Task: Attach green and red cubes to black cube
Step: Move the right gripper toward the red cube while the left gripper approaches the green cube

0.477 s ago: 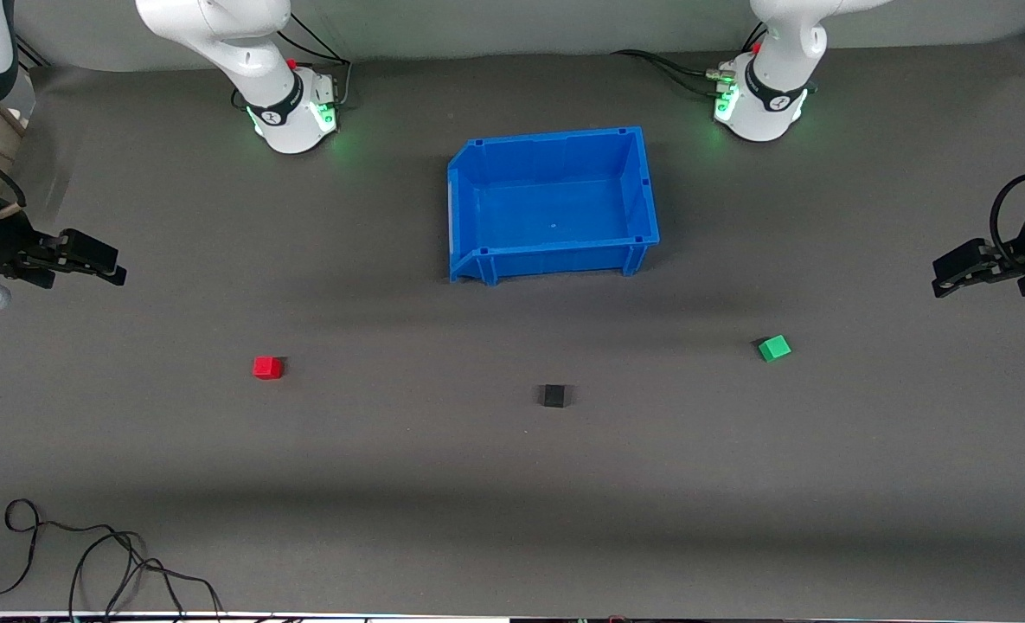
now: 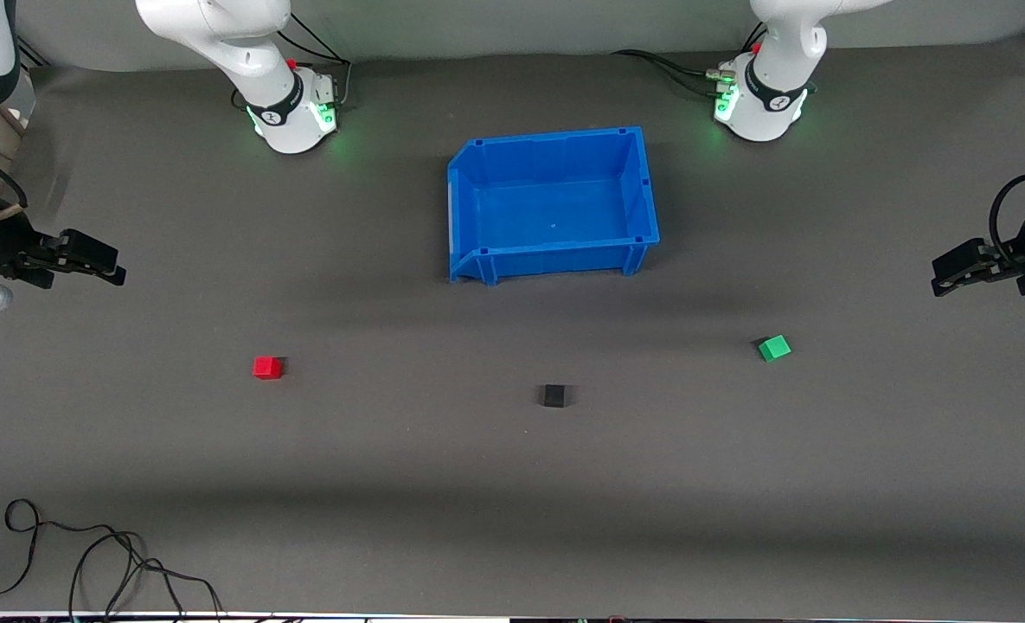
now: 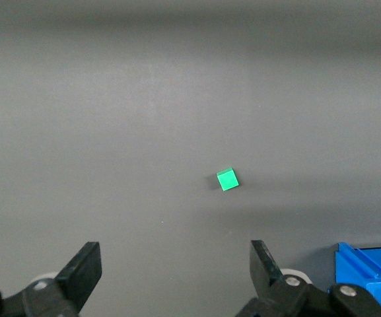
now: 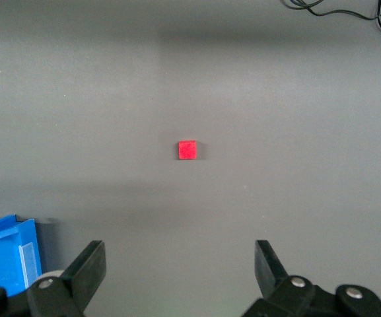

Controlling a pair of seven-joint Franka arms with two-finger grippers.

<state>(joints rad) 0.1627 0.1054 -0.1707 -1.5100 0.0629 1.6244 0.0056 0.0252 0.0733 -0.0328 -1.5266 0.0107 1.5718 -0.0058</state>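
The red cube (image 2: 267,368) lies on the grey table toward the right arm's end; it also shows in the right wrist view (image 4: 187,150). The green cube (image 2: 774,348) lies toward the left arm's end and shows in the left wrist view (image 3: 227,179). The black cube (image 2: 553,396) sits between them, slightly nearer the front camera. My right gripper (image 2: 112,266) (image 4: 180,259) is open and empty, up over the table's right-arm end. My left gripper (image 2: 940,277) (image 3: 174,259) is open and empty over the left-arm end.
A blue bin (image 2: 642,186) stands empty in the middle, farther from the front camera than the cubes; its corner shows in both wrist views (image 3: 368,267) (image 4: 8,247). Loose black cables (image 2: 88,554) lie at the table's near edge toward the right arm's end.
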